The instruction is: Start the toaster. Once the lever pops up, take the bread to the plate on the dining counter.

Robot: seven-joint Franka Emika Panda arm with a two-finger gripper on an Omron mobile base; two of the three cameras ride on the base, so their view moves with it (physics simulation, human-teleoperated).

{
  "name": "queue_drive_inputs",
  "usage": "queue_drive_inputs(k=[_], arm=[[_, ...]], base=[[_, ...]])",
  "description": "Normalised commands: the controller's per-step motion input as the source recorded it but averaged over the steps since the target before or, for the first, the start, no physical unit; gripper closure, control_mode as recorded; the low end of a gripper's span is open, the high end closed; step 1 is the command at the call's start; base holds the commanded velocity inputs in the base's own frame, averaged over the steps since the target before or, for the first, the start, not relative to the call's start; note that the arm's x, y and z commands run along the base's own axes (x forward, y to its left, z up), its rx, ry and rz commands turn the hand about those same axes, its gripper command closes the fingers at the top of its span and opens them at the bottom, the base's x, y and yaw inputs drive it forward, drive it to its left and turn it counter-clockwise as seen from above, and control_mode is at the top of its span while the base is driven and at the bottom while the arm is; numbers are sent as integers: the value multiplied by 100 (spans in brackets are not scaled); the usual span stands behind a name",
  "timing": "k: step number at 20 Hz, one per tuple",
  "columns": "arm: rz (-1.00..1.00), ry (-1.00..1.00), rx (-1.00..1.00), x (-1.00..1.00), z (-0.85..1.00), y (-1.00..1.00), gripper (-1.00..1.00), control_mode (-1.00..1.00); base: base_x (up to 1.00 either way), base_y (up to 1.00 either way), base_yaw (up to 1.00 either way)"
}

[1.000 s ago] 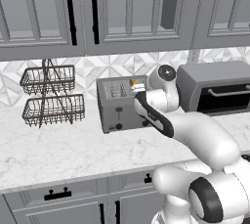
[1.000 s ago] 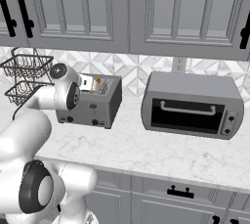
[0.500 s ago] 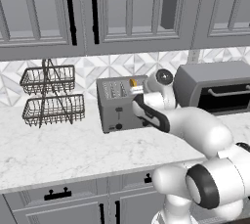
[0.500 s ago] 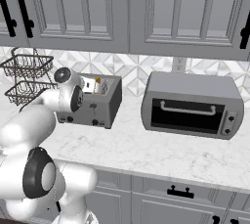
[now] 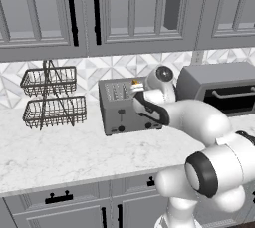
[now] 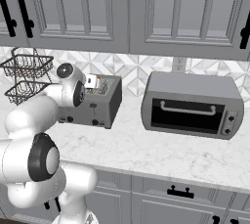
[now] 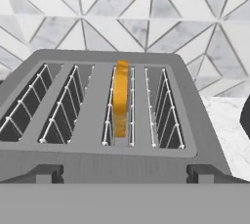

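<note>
Jaws of the gripper (image 5: 135, 88) are spread wide with nothing held, poised just above the toaster (image 7: 107, 120). Directly ahead, the bread (image 7: 120, 98) is seen standing upright in the third slot, its long axis running away from the fingers.

Grey cabinets (image 5: 99, 13) above a white marble worktop (image 5: 60, 157), pale geometric-tiled backsplash (image 6: 132, 69) between them.
</note>
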Motion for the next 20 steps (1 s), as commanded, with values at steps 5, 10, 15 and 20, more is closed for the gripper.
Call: queue_drive_inputs(k=[5,10,15,20], arm=[[0,0,0,11,-16,13,-100,-100],[0,0,0,15,-6,3,-100,-100],[0,0,0,34,0,0,-100,-100],[0,0,0,37,-14,0,-100,-100]], base=[[0,0,0],[0,0,0],[0,0,0],[0,0,0]])
